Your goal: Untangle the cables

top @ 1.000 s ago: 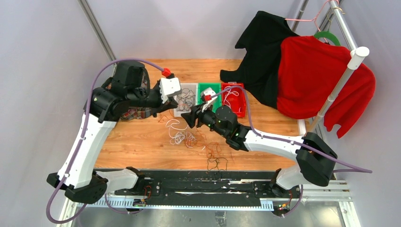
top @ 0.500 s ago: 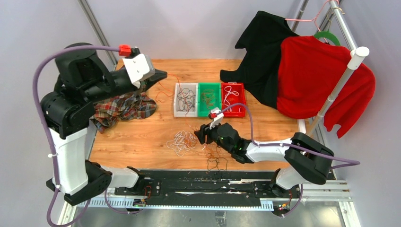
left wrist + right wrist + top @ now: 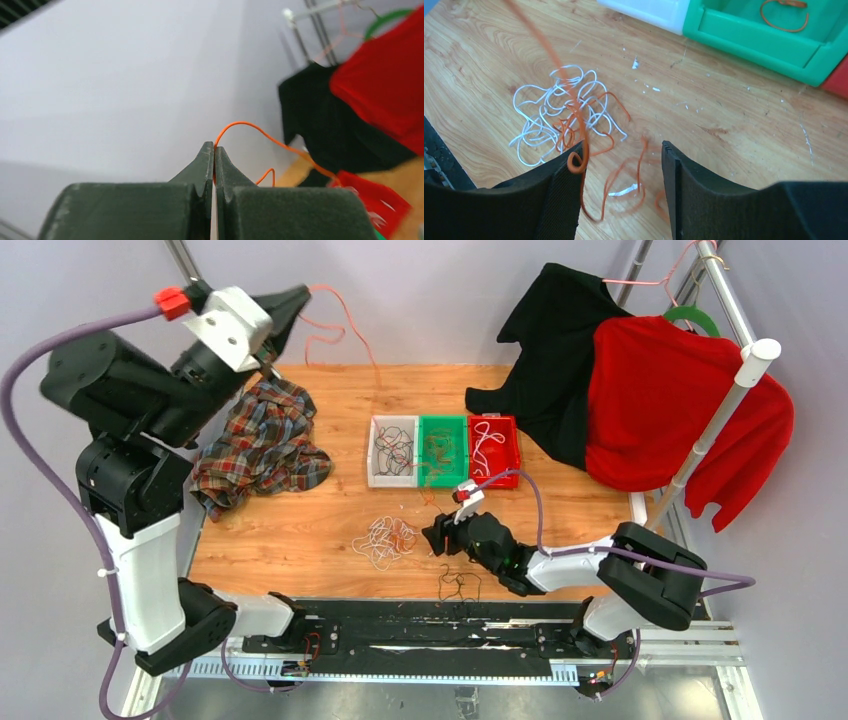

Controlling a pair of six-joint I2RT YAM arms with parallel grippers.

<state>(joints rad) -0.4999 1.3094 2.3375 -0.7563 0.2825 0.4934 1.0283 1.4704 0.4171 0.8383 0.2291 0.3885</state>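
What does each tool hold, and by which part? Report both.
Left tool pinches a thin orange cable at a bend, between its fingertips. Right tool is open, holding nothing.

Wood grain shows plainly on the table (image 3: 734, 115), a matt, lightly scuffed top (pale specks all over it), and the green bin (image 3: 754, 45) gleams like smooth moulded plastic. The orange cable (image 3: 250, 127) looks slick and plastic-coated, the left gripper (image 3: 214, 148) matt and faintly grainy, while the right gripper (image 3: 622, 147) has pads (image 3: 566, 197) of a coarse, fabric-like black texture. The plaid cloth (image 3: 262, 440) is soft woven stuff, crumpled.
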